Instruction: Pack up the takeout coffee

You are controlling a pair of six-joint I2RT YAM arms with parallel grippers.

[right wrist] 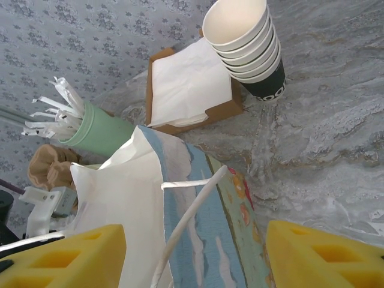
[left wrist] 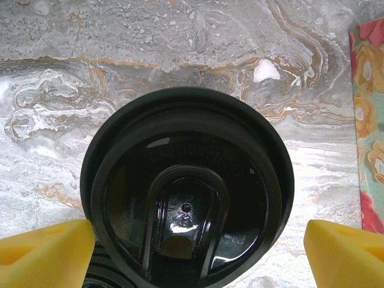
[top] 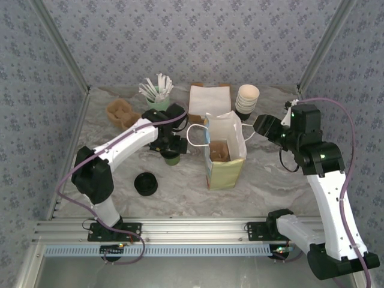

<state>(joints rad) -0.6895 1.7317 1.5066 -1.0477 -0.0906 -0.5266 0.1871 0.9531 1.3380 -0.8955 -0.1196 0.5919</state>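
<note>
My left gripper (left wrist: 197, 243) stands wide open over the takeout coffee (left wrist: 187, 192), which sits at the centre of my wrist view. One pad is at the lid's rim and the other is apart from it, so nothing is gripped. The black lid faintly reads "CAUTION". Bare marble table (left wrist: 120, 54) lies above, and the paper bag (left wrist: 369, 120) lines the right edge. My right gripper (right wrist: 195, 252) is open astride the bag's white handle (right wrist: 195, 210), holding nothing. The stacked cups (right wrist: 252, 48) at upper right show "OO".
</note>
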